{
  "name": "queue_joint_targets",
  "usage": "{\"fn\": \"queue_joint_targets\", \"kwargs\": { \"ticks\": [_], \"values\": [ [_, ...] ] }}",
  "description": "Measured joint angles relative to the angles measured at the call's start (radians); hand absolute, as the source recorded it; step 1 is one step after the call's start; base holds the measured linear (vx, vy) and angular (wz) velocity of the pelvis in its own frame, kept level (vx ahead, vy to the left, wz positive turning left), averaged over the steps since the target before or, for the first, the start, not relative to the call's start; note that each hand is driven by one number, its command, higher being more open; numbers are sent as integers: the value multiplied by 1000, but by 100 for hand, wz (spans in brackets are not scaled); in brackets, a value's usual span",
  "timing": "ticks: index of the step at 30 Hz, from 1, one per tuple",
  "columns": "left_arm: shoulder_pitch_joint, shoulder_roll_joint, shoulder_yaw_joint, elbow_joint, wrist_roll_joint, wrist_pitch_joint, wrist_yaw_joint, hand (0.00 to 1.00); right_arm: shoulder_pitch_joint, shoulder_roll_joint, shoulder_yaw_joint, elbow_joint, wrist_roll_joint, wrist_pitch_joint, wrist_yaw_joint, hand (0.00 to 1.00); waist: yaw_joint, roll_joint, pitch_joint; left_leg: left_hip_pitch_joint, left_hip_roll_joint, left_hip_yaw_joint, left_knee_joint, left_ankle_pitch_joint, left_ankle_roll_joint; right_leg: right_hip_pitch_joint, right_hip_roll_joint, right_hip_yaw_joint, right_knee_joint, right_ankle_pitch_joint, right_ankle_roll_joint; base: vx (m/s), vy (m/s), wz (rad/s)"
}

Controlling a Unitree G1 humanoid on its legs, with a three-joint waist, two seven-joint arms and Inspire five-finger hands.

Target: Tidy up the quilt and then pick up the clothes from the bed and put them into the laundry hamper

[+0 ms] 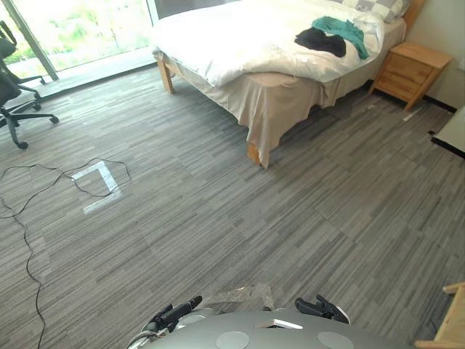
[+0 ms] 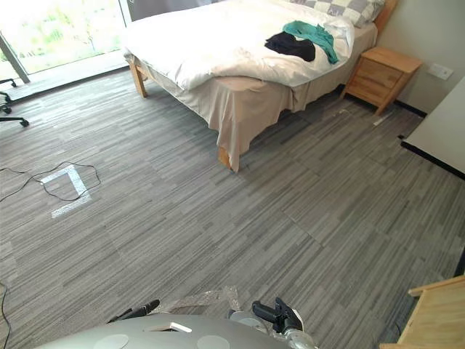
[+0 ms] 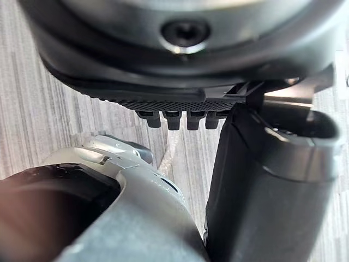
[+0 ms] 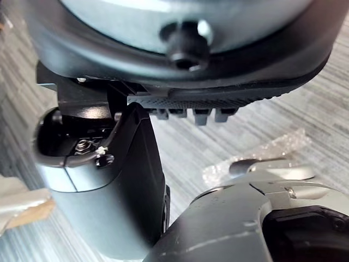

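A white quilt [image 1: 240, 36] lies rumpled over the wooden bed [image 1: 269, 109] far ahead, hanging over its near corner. On it near the head end rest a black garment [image 1: 320, 41] and a teal garment [image 1: 349, 30], touching each other. My left hand [image 1: 173, 314] and right hand [image 1: 323, 308] hang low at the view's bottom edge, far from the bed, over the grey floor. Both hold nothing. In the wrist views the left hand [image 3: 180, 60] and right hand [image 4: 191, 65] show relaxed fingers [image 3: 180, 119] and a free thumb.
A wooden nightstand [image 1: 410, 71] stands right of the bed. An office chair [image 1: 13, 94] is at the far left by the glass door [image 1: 73, 29]. A white tape square [image 1: 98, 182] marks the floor. Clear plastic [image 1: 243, 297] lies near me. Light wooden furniture [image 1: 447, 323] sits at lower right.
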Motion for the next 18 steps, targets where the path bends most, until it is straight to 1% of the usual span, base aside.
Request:
{"fn": "queue_joint_targets", "kwargs": {
  "ticks": [2,5,7,10,12,16,18],
  "values": [
    [-11,-3,2,16,9,0,11,100,-1,1,-11,18,-1,-5,2,100,-5,1,13,59,-8,3,-79,44,2,40,-2,-8,-34,9,8,91,43,6],
    [-11,-3,4,16,67,0,19,100,-4,1,-9,26,-1,-5,4,100,-4,-6,12,105,-15,-1,-138,71,13,74,-2,-20,-65,8,9,103,27,8],
    [-15,-1,5,16,130,1,27,100,-10,1,-9,28,0,-4,6,100,-5,-4,11,112,-18,-2,-153,77,14,75,-3,-24,-75,10,11,87,13,3],
    [-20,1,10,16,170,1,37,100,-22,3,-8,38,1,3,7,100,-6,-9,16,117,-19,5,-153,77,13,81,-3,-29,-79,10,16,34,1,-2],
    [-21,2,12,16,193,12,38,100,-29,4,-8,38,1,13,10,100,-12,-11,20,133,-19,10,-153,72,5,96,-3,-29,-78,5,25,0,0,0],
    [-25,6,12,16,223,26,7,100,-37,4,-8,37,13,20,19,100,-18,-12,20,137,-19,19,-154,71,3,97,-3,-27,-76,3,29,-53,-35,-4],
    [-31,8,12,15,240,37,-5,100,-40,3,-9,37,50,40,20,100,-19,-13,23,136,-18,24,-155,71,3,87,-2,-22,-69,2,28,-84,-32,-6]
  ]
}}
